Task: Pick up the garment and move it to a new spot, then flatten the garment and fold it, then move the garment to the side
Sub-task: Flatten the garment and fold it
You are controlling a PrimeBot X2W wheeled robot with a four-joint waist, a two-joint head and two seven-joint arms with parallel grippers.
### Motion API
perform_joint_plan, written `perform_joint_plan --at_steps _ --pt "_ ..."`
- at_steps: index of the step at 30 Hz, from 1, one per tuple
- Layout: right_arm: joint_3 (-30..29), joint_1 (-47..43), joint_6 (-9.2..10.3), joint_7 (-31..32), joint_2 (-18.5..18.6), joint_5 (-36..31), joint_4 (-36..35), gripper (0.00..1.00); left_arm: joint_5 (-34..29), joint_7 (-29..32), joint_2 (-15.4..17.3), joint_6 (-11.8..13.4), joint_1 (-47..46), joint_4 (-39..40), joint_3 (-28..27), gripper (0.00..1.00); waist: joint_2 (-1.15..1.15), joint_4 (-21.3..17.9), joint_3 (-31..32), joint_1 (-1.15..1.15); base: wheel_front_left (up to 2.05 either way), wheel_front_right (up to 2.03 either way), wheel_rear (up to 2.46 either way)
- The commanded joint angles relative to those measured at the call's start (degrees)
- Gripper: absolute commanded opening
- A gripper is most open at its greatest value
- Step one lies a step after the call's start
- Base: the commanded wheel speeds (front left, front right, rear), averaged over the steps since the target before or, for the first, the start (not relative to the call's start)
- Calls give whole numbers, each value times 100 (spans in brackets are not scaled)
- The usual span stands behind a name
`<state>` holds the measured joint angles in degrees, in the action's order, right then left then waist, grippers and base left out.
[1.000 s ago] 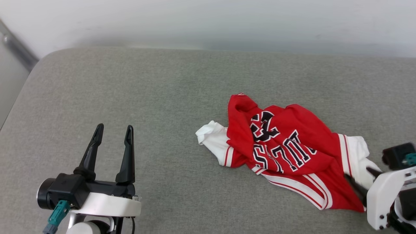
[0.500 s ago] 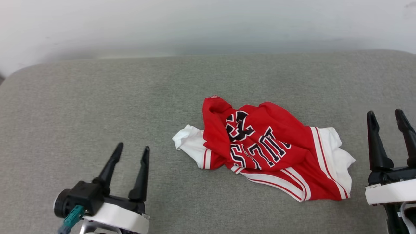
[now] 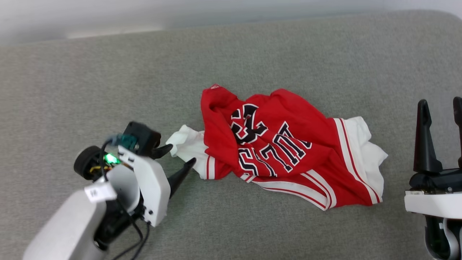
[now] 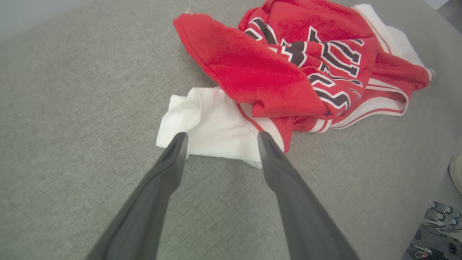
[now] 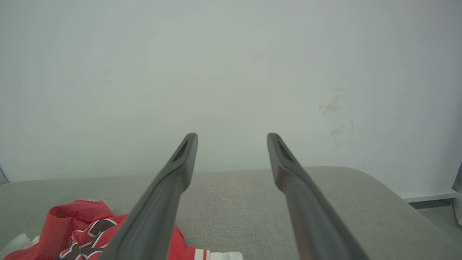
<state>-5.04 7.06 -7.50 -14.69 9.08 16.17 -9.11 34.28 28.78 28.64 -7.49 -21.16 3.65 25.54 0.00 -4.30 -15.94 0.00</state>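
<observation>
The garment point(image 3: 285, 151) lies crumpled in the middle of the grey cushioned surface point(image 3: 108, 72), red with black white-edged lettering up and a white sleeve point(image 3: 186, 142) sticking out to the left. My left gripper point(image 3: 181, 154) is open and points right, its fingertips at either side of that sleeve's edge. In the left wrist view the left gripper point(image 4: 222, 135) straddles the white sleeve point(image 4: 213, 126) with nothing pinched, the garment point(image 4: 260, 72) bunched beyond. My right gripper point(image 3: 440, 103) stands open to the right of the garment, fingers up and apart from it. The right gripper point(image 5: 231, 135) faces the wall, the garment point(image 5: 83, 227) low at left.
A pale wall point(image 5: 231, 72) runs behind the surface. The cushion's rounded corner point(image 5: 379, 191) drops off at the right toward the floor. In the left wrist view, the surface's edge and floor clutter point(image 4: 436, 231) show at the lower right. Bare grey fabric lies left of the garment.
The head camera has shifted. My left gripper has swung from pointing up to pointing right and has come up to the white sleeve. The right gripper stays open at the right.
</observation>
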Motion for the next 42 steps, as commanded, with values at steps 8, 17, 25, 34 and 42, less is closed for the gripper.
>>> perform_joint_plan --at_steps 8,17,25,34,42 --pt "110 276 2 -46 -194 -66 115 100 896 1342 596 5 -1103 -331 668 100 0 -363 -494 0 0 0 0" --pt "86 376 2 -49 -345 -80 64 100 514 1561 836 5 -1791 -1250 1126 100 0 -531 -683 0 0 0 0" --pt "174 355 2 -50 -350 -212 114 100 822 1023 671 4 -1693 -1600 1367 0 0 -444 -628 0 0 0 0" --pt "114 185 2 -50 -225 -289 167 100 961 -391 999 166 -1070 -1096 933 0 0 -138 -119 0 0 0 0" --pt "35 -68 2 -51 -208 -278 237 100 1171 -822 1628 768 318 563 579 0 0 207 392 0 0 0 0"
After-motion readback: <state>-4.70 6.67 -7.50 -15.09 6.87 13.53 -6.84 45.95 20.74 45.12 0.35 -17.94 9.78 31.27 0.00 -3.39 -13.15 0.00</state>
